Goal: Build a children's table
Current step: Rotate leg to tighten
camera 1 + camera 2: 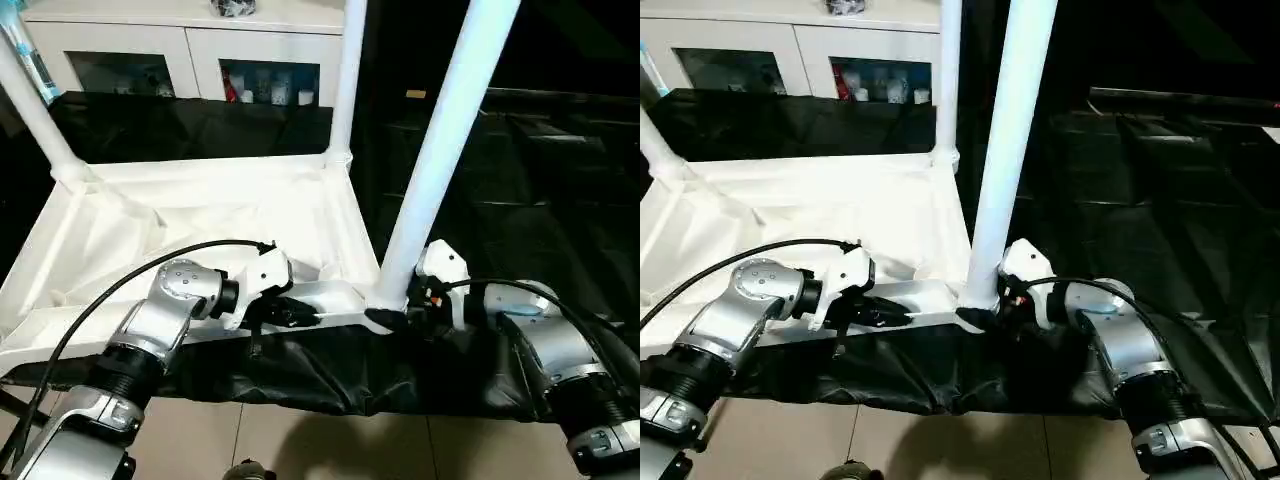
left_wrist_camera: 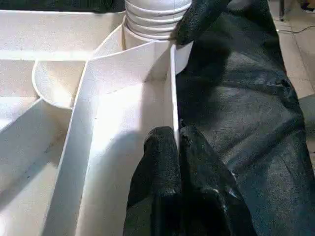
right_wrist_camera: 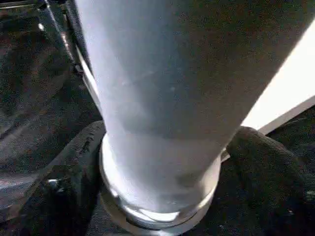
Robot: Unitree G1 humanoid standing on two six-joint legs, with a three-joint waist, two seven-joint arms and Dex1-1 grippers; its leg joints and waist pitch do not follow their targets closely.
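The upturned table top [image 1: 200,215] lies on the cloth [image 1: 330,375], 3 legs [image 1: 445,130] upright (cabinet [image 1: 190,50] behind).

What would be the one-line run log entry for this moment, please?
table top: upside down on black cloth | left claw: shut on near rim | right claw: fingers either side of near-right leg base | three legs standing in sockets

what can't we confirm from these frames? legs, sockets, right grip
- Near-corner leg: top cut off by the head views' upper edge.
- Fourth, near-left socket: off the head views' left edge, behind the left forearm.
- Right gripper: fingers flank the leg base; contact not discernible, the leg blocks it.
- Seating depth in the near socket: the leg's ribbed collar is cropped in the left wrist view.
- Cabinet contents: too small.
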